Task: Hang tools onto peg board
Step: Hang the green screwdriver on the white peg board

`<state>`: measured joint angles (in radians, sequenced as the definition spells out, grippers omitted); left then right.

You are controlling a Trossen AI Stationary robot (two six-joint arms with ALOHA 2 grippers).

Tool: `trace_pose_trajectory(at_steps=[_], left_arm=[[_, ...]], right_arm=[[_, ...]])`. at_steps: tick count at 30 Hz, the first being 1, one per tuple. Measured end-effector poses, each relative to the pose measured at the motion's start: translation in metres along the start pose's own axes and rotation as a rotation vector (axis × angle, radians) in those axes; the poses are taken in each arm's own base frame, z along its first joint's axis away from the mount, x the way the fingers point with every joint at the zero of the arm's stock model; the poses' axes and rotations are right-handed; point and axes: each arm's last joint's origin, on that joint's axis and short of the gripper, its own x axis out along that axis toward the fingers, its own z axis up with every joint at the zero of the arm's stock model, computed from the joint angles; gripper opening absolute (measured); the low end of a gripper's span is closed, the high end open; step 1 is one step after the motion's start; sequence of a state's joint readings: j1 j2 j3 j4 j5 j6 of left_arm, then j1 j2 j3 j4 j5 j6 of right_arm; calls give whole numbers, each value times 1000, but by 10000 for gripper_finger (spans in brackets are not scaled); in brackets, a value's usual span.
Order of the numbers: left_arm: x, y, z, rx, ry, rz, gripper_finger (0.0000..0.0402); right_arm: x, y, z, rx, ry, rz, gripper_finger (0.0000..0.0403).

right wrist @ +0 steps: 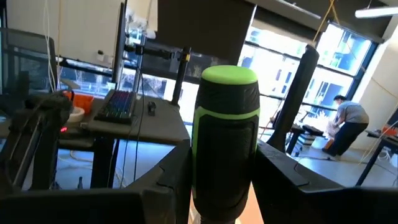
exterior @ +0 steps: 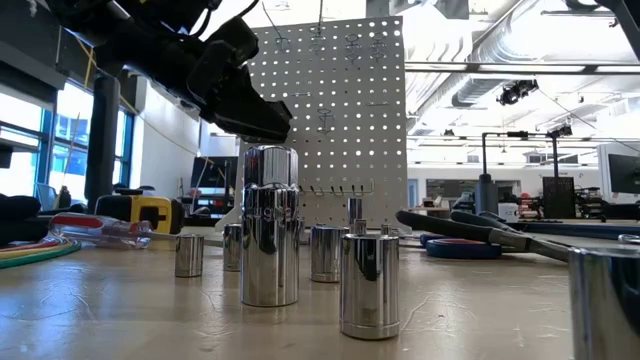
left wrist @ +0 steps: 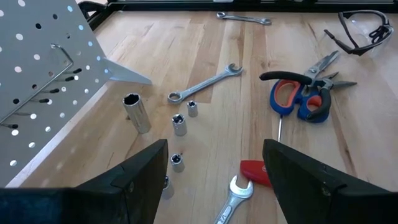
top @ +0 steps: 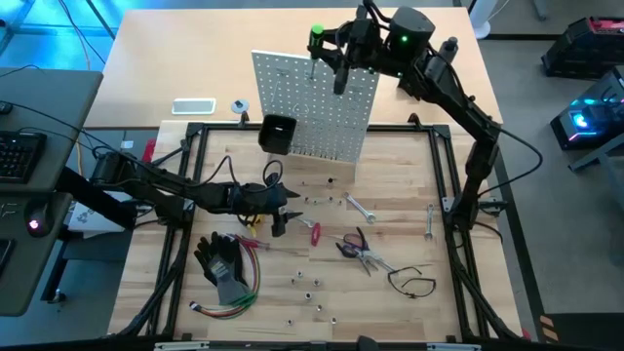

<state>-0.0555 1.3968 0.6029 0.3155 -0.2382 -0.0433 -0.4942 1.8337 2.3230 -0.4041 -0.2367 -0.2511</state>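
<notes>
**Green-handled screwdriver held at the top of the peg board, other tools waiting on the table**

The peg board (top: 314, 105) stands upright at the far middle of the table (top: 409, 292), with a small black bin (top: 278, 134) on its front. At its top edge the right gripper (top: 330, 51) is clamped on a green-handled screwdriver (right wrist: 226, 134), shaft pointing down along the panel.

Risk, as a judgement: the shaft could miss its holder, and letting go too early would drop the tool behind or down the face of the board. A push against the top edge might tip the panel.

The left gripper (left wrist: 214, 180) hovers low over the table in front of the board, fingers apart and empty, near a red-handled screwdriver (top: 314, 232). It could scatter the small sockets (left wrist: 180, 124) beside it.

Counted from above: one green screwdriver, two red screwdrivers, one pair of red-and-blue-handled pliers or scissors (top: 357, 247), at least three silver wrenches (top: 360, 207), one thin black loop (top: 414, 283), and roughly a dozen small metal sockets; the exact number cannot be told. One pair of black gloves (top: 222, 263) lies at the near left.
</notes>
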Motion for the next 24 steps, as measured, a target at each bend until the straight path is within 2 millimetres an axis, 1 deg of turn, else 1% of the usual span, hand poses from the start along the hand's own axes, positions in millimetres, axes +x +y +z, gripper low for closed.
trace_pose_trajectory(at_steps=[8, 11, 18, 24], left_arm=[[0, 0, 0, 0, -2, 0, 255], [0, 0, 0, 0, 1, 0, 255], [0, 0, 0, 2, 5, 0, 255], [0, 0, -1, 5, 11, 0, 255]], right_arm=[[4, 1, -5, -7, 17, 8, 122], [4, 2, -4, -31, 24, -20, 122], [2, 5, 0, -65, 22, -41, 122], [-5, 5, 6, -69, 16, -48, 122]])
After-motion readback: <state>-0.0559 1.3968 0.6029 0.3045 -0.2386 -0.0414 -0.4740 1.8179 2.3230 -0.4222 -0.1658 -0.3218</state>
